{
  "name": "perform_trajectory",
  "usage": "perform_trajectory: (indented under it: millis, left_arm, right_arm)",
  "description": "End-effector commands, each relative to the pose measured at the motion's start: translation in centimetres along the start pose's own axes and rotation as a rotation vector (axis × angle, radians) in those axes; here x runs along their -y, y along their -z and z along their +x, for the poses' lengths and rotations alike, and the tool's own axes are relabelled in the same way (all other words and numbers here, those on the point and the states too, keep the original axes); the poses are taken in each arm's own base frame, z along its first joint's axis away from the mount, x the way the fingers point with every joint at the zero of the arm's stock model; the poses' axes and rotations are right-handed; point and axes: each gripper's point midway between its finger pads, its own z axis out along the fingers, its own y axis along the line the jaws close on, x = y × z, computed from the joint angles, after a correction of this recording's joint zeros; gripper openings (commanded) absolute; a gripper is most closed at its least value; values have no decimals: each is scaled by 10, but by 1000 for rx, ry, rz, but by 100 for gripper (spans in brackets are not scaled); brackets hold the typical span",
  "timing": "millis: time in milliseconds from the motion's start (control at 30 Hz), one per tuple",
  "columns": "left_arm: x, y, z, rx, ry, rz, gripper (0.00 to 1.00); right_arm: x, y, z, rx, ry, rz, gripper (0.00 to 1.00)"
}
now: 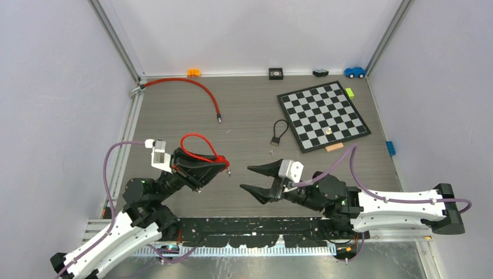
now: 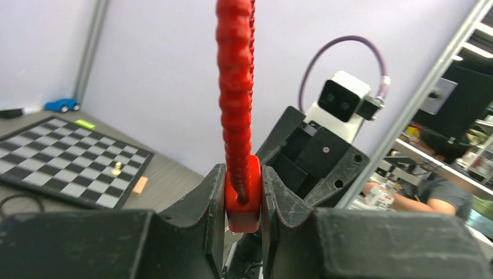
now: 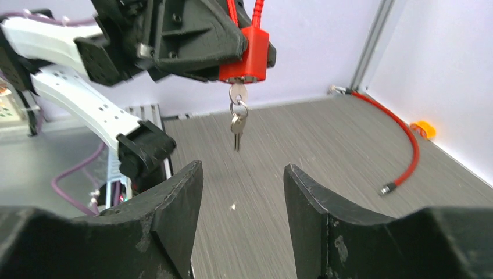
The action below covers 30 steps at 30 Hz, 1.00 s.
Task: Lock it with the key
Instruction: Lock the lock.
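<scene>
My left gripper (image 1: 218, 168) is shut on a red padlock body (image 2: 243, 197), clamped between both fingers above the table. The lock's ribbed red cable (image 2: 235, 87) rises out of its top and loops back over the gripper (image 1: 195, 142). In the right wrist view the lock (image 3: 251, 55) hangs in the left gripper, with a silver key (image 3: 237, 93) stuck in its underside and a second key (image 3: 236, 131) dangling from the ring. My right gripper (image 1: 246, 178) stands open, facing the lock from the right, a short gap away and lower than the keys, with nothing between its fingers (image 3: 180, 197).
A chessboard (image 1: 322, 115) lies at the back right with a small piece on it. A loose red cable (image 1: 197, 90) curves across the back left. A black loop cable (image 1: 279, 132) lies mid-table. Small toys line the back wall, among them a blue car (image 1: 354, 72).
</scene>
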Motion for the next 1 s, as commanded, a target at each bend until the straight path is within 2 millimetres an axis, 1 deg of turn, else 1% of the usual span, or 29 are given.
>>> perform_trajectory:
  millis: [0,167,267,333,400,467,633,733,800,900,967]
  left_arm:
    - [44,-1,-27,118,-7,228,0]
    - [54,2,-22,127,-25,313,0]
    - [63,5,-24,145,-48,376,0]
    - [67,6,-23,147,-55,405,0]
    - [71,7,-22,144,-61,431,0]
    - [74,7,-22,142,-62,449,0]
    - [76,9,-23,143,-58,461,0]
    - [71,10,-21,146,-47,436,0]
    - [63,8,-18,135,-27,388,0]
    - [51,7,-19,143,-1,314,0]
    - [48,9,-20,151,-3,297,0]
  right_arm:
    - [-11,-1,-51,228,-50,-67,57]
    - [-21,2,-70,291,-92,-125,55]
    - [-25,2,-80,323,-135,-150,53]
    - [-27,1,-83,327,-152,-155,50]
    - [-26,-4,-81,311,-171,-146,44]
    - [-28,-8,-80,296,-187,-150,41]
    - [-34,-15,-80,290,-218,-166,40]
    - [-35,-21,-81,285,-207,-166,45]
    - [-34,-23,-82,275,-197,-161,46]
    - [-30,-25,-83,273,-175,-137,47]
    - [-28,-25,-83,273,-162,-127,47]
